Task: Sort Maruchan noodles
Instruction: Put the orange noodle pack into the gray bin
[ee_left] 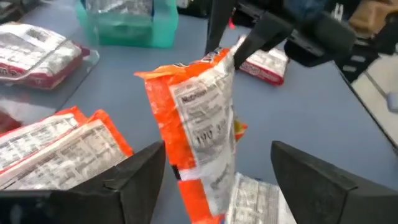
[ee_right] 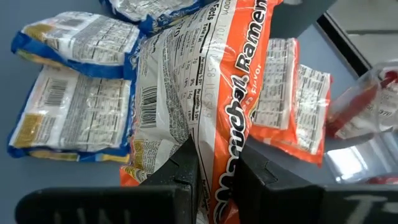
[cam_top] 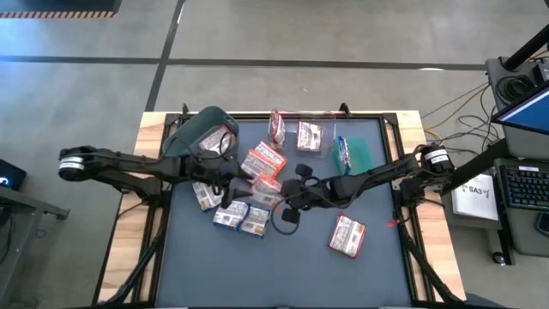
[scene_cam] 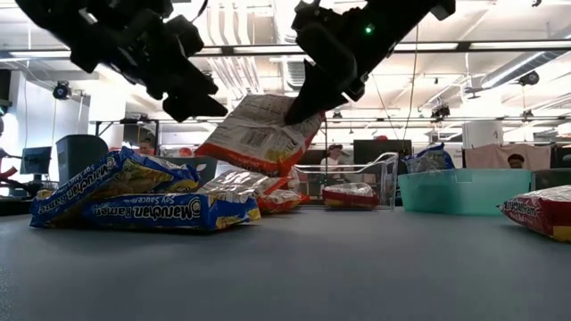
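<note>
Orange-red noodle packet [ee_right: 211, 106] hangs above the surface's middle, pinched at one edge by the right gripper [ee_right: 214, 171]; the left gripper [ee_left: 217, 180], jaws wide, straddles it without touching. Keep the pinch firm, carrying it clear of the blue packets [scene_cam: 143, 201] at 7 o'clock.

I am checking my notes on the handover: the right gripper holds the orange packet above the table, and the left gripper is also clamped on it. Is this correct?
Not quite. The right gripper does hold the orange packet above the table, but the left gripper is open: the left wrist view shows its fingers spread on either side of the packet, not clamped on it.
</note>
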Tool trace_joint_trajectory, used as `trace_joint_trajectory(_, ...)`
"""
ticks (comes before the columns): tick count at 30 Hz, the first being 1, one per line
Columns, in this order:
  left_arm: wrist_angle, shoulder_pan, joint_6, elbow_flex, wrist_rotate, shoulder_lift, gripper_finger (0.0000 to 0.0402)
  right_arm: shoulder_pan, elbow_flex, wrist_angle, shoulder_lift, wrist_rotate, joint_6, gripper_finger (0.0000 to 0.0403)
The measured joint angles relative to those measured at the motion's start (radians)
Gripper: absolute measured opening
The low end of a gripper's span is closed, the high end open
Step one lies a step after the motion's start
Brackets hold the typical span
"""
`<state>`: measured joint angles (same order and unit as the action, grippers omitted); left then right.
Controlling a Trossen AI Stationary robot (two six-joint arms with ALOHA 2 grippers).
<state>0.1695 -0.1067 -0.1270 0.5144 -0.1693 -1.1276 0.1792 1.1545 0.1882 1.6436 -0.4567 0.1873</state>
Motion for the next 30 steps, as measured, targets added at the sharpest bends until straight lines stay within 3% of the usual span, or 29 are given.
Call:
trace_joint_trajectory(5, 0.145, -0.003, -0.017, -0.038, 0.002, -0.050, 0.0268, 0.004, 0.000, -0.058, 0.000, -0.003, -0.053, 0.0054)
trace_joint_trajectory(11, 0.192, -0.003, -0.014, -0.029, 0.001, -0.128, 0.0239, 0.004, 0.000, -0.075, 0.000, 0.000, -0.085, 0.0054)
trace_joint_trajectory(15, 0.189, -0.001, 0.017, -0.003, -0.003, -0.155, 0.0192, 0.004, 0.000, -0.073, 0.000, -0.004, -0.085, 0.0054)
trace_joint_trajectory(19, 0.176, -0.001, 0.033, 0.017, -0.004, -0.172, 0.0114, 0.003, 0.000, -0.067, 0.002, -0.009, -0.080, 0.0060)
trace_joint_trajectory(20, 0.168, -0.001, 0.035, 0.021, -0.005, -0.174, 0.0098, 0.003, 0.000, -0.066, 0.002, -0.007, -0.072, 0.0066)
trace_joint_trajectory(30, 0.136, -0.001, 0.038, 0.040, -0.002, -0.161, 0.0097, 0.004, 0.000, -0.052, -0.011, 0.004, -0.059, 0.0190)
